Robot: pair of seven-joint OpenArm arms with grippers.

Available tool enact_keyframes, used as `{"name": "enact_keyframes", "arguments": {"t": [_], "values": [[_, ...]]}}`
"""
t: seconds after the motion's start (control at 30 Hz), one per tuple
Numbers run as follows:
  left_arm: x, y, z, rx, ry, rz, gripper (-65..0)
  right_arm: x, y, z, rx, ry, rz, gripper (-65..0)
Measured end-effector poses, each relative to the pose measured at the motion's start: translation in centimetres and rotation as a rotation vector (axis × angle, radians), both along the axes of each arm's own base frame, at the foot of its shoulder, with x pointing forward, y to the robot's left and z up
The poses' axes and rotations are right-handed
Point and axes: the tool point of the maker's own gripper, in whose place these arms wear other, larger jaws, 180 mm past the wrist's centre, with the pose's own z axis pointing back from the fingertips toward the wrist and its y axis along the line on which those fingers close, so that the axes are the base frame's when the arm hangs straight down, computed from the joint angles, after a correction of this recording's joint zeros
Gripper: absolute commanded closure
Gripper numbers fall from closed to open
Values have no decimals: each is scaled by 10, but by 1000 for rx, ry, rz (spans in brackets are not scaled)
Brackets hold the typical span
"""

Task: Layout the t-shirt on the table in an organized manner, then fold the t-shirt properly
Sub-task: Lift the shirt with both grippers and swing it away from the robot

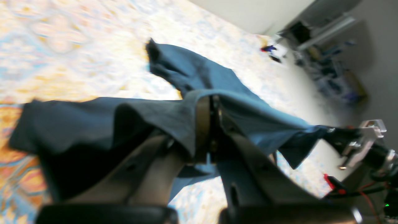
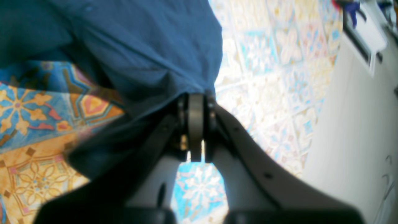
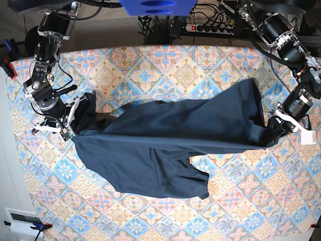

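Observation:
The dark navy t-shirt [image 3: 165, 145] lies across the middle of the table [image 3: 200, 65], pulled taut along a straight edge between my two grippers, with its lower part bunched toward the front. At the shirt's right end my left gripper [image 3: 269, 133] is shut on the cloth; in the left wrist view its fingertips [image 1: 211, 104] pinch a fold of the t-shirt [image 1: 93, 124] raised above the table [image 1: 77, 46]. My right gripper [image 3: 78, 128] is shut on the shirt's left end; the right wrist view shows its pads [image 2: 196, 99] clamped on the t-shirt [image 2: 140, 46].
A power strip [image 3: 210, 27] and cables lie behind the table's far edge. Clamps [image 3: 7, 64] hold the cloth at the left corner. A white box [image 3: 22, 221] sits off the front left corner. Patterned cloth shows all round the shirt.

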Motion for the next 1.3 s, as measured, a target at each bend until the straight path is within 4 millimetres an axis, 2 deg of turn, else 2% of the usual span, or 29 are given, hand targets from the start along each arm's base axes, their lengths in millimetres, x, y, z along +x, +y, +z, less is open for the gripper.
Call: {"name": "enact_keyframes", "arguments": {"t": [0.07,0.17,0.23,0.33,0.47,0.63,0.8,0.9,1.03,1.17,1.3], "values": [[4,2,5,11,-10,-3,0,-1,-9,4,2,-10,-23,0],[16,0,28,8,-79,-11,0,0,-20,16,56,-43,-61,0],[25,0,42,7,-126,-10,0,9,-20,39,144,-118,-60,0],[41,5,61,-5,-173,0,0,18,-29,82,247,-245,-40,0],[69,11,94,-46,-252,5,0,19,-49,120,345,-333,-64,-2],[112,3,121,-100,-270,-35,0,30,-61,183,335,-474,-8,-2],[144,-13,172,-89,-352,-69,0,38,-73,225,296,-558,9,-2],[170,-25,196,-105,-367,-77,0,60,-77,241,300,-562,24,-2],[193,-34,233,-134,-404,-95,0,88,-75,260,326,-560,51,-2],[216,-28,264,-187,-426,-69,0,123,-76,280,402,-546,66,-2],[234,-28,283,-238,-408,-63,0,152,-74,298,453,-516,77,-2]]}}
